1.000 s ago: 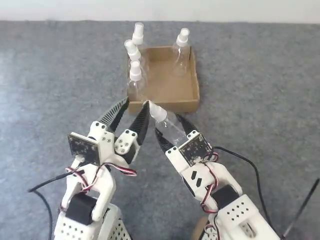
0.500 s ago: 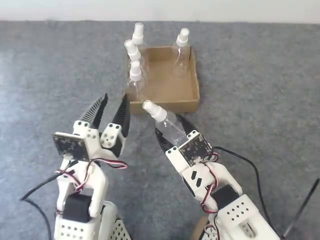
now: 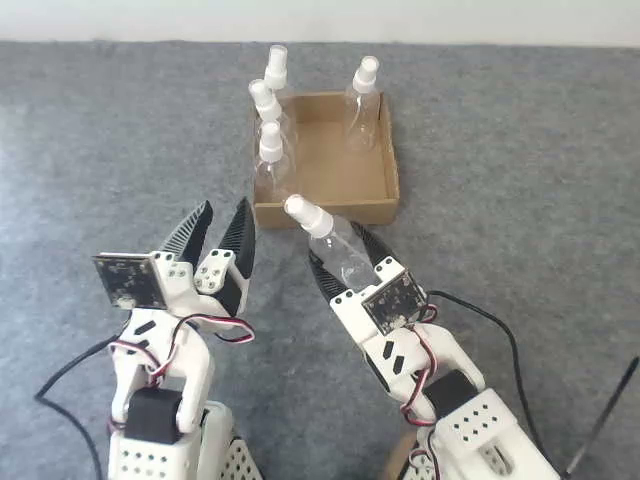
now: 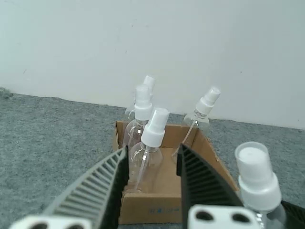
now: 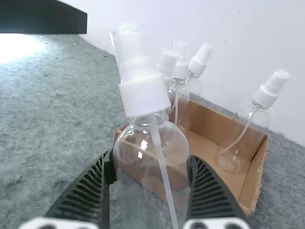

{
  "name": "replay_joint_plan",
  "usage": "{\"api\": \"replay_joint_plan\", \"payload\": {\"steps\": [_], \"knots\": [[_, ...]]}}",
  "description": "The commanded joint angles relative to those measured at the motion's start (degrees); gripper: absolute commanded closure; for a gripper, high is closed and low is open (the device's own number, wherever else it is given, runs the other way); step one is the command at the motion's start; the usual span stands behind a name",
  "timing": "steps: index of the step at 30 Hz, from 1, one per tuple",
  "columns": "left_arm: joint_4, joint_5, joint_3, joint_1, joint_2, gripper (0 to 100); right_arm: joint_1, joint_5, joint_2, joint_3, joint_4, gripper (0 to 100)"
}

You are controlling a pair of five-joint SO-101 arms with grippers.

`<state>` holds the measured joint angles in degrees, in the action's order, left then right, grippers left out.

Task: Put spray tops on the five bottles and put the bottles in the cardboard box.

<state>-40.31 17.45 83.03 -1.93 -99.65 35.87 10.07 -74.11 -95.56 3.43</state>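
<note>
Between ribbed fingers point(image 5: 82, 199), clear bulbous bottle point(image 5: 143, 148).

High camera looks down from above; wrist cameras low, close, both facing cardboard box point(image 3: 335, 178).

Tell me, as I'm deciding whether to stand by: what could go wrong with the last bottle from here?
The bottle in the right gripper is tilted, its spray top close to the cardboard box's front wall; it could catch there on the way in. Three bottles stand crowded along the box's left side, so the incoming one might knock one over.
</note>
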Motion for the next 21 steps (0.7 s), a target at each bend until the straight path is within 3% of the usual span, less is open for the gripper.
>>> {"api": "replay_joint_plan", "payload": {"steps": [1, 9, 15, 21], "knots": [[3.0, 1.1, 0.3, 0.2, -0.8, 85, 0.5, 0.4, -1.3, -1.2, 3.6, 95.9], [6.2, 0.6, 3.2, -4.5, -0.8, 85, 5.6, 0.4, -1.3, -1.2, 3.7, 96.0], [6.2, -6.2, 4.6, -12.0, -0.8, 85, 5.7, 0.4, -0.7, -1.2, 3.6, 96.1], [4.6, -7.4, 4.5, -14.2, -0.8, 85, 5.3, 0.4, -1.2, -1.2, 0.8, 96.1]]}}
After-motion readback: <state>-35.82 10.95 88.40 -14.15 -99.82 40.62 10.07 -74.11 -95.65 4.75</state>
